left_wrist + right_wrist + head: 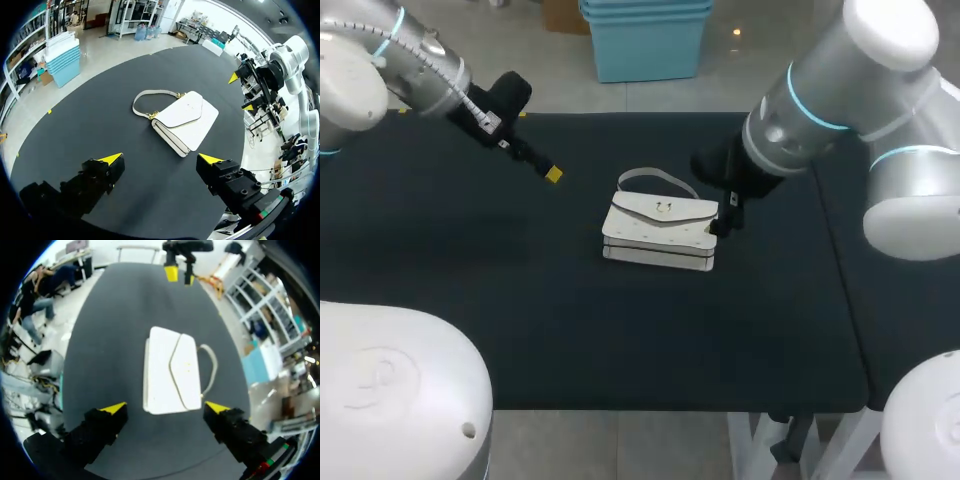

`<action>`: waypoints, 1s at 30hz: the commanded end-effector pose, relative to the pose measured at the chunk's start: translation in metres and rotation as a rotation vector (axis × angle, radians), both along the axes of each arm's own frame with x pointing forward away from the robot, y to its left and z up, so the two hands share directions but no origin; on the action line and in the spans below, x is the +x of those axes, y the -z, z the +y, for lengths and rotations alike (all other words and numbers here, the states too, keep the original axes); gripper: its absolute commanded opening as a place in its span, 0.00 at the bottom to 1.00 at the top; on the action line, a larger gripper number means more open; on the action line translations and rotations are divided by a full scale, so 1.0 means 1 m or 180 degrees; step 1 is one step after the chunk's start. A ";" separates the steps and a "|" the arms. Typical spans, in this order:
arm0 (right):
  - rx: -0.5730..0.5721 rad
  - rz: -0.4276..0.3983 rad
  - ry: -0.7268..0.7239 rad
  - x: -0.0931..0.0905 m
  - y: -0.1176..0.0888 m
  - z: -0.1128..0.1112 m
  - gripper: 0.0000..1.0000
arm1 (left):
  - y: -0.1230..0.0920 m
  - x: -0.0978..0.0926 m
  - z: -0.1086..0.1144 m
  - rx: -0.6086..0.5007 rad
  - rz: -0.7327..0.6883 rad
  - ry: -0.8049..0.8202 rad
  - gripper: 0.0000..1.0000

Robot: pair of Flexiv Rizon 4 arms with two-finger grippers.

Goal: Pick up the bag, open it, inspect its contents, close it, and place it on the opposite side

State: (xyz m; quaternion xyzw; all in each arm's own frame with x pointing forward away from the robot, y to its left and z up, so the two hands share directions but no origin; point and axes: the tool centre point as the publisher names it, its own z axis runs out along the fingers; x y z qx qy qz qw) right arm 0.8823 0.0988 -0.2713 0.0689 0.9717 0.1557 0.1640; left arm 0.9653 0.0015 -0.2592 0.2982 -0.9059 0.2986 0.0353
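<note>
The bag [660, 232] lies flat, flap closed, mid-surface [470, 280], not yet lifted, the right pincer [165, 407] spread wide at its end (left pincer [160, 159] also released, well apart), so pickup likely needs descending and clenching.

White bag [660, 232], gold clasp [663, 208]; black surface [470, 270]; silver-white arms, cyan rings; yellow gripper tips.

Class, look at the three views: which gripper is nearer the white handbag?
Right. The right gripper hangs at one end of the white handbag, its open fingers to either side of that end. The left gripper, also open, is well apart, beyond the bag's other end.
</note>
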 end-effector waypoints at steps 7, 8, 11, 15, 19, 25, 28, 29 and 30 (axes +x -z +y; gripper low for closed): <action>-0.0051 -0.0219 0.0083 -0.006 0.020 0.012 1.00 | -0.005 0.003 -0.004 0.0300 0.0114 0.0456 1.00; -0.0051 -0.0219 0.0083 -0.006 0.020 0.012 1.00 | -0.005 0.003 -0.004 0.0300 0.0114 0.0456 1.00; -0.0051 -0.0219 0.0083 -0.006 0.020 0.012 1.00 | -0.005 0.003 -0.004 0.0300 0.0114 0.0456 1.00; -0.0051 -0.0219 0.0083 -0.006 0.020 0.012 1.00 | -0.005 0.003 -0.004 0.0300 0.0114 0.0456 1.00; -0.0130 -0.0441 0.0066 -0.004 0.018 0.017 1.00 | 0.000 0.013 -0.007 0.0252 -0.0257 0.0629 1.00; -0.0184 -0.0633 0.0043 -0.016 0.039 0.019 1.00 | 0.004 0.028 -0.013 0.0207 -0.0564 0.1054 1.00; -0.0194 -0.0698 0.0140 -0.018 0.048 0.014 1.00 | 0.006 0.033 -0.019 0.0180 -0.0627 0.1257 1.00; -0.0155 -0.0717 0.0148 -0.018 0.050 0.013 1.00 | 0.007 0.035 -0.021 0.0184 -0.0631 0.1344 1.00; -0.0175 -0.0743 0.0186 -0.018 0.052 0.012 1.00 | 0.007 0.037 -0.024 0.0190 -0.0620 0.1339 1.00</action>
